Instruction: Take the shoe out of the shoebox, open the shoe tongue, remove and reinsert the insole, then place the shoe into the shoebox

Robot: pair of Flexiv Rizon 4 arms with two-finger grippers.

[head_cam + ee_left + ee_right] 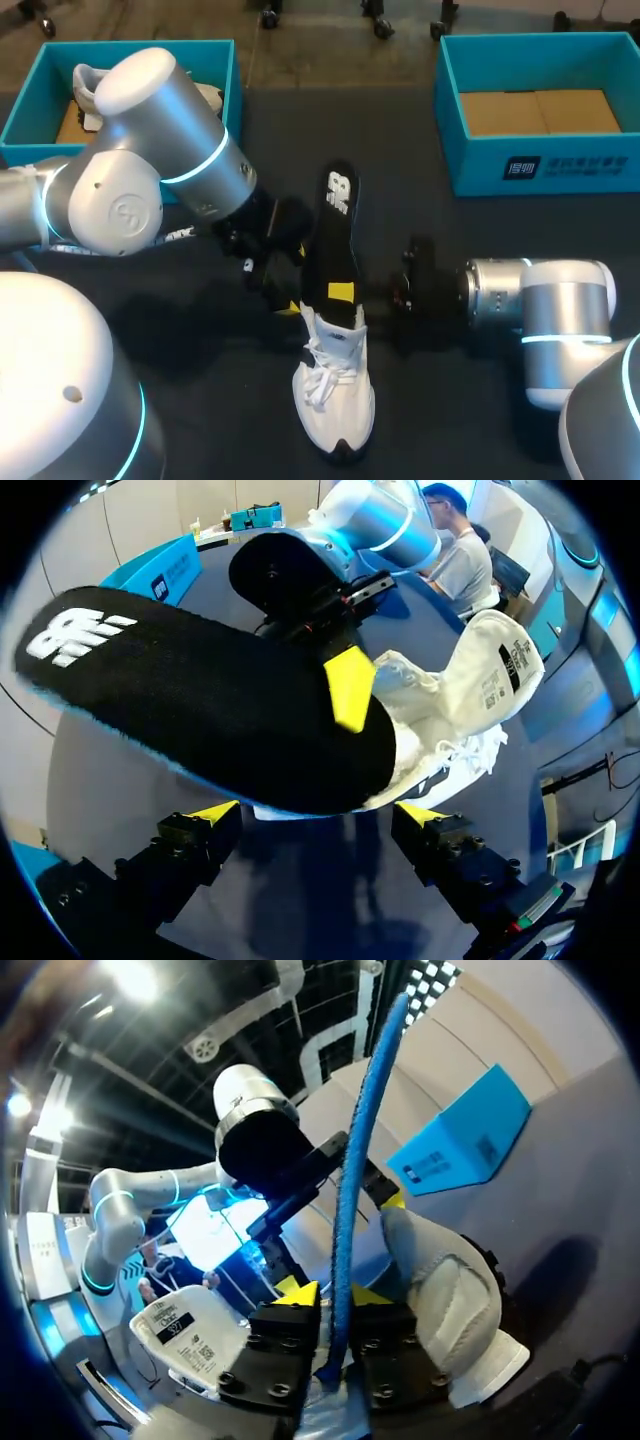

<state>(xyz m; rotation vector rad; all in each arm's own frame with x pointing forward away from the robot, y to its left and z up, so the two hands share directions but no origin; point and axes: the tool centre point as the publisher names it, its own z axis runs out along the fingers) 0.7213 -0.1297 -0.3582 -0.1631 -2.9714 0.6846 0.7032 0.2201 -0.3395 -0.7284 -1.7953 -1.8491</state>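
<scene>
Shoe: a white lace-up shoe (pixel 335 395) stands on the dark table (pixel 450 420) at lower centre of the head view, out of both boxes; its tongue (pixel 495 665) is pulled up and open.

Insole: the black insole (pixel 338 230) rises from the shoe's opening toward the middle of the frame, its printed end uppermost; whether its lower end sits inside the shoe cannot be told.

Right gripper: the right gripper (pixel 332 1295), reaching in from the right of the frame, pinches the insole edge-on between its two yellow tips, one on each face.

Left gripper: the left gripper (pixel 318 815) hangs just left of the insole and shoe in the head view; its fingers are spread wide and grip nothing, with the insole just ahead of them.

Boxes: one teal shoebox (pixel 25 105) sits at upper left, partly behind the left arm, with a second white shoe (pixel 85 85) inside; another teal shoebox (pixel 540 165) sits at upper right, showing only its brown cardboard floor.
</scene>
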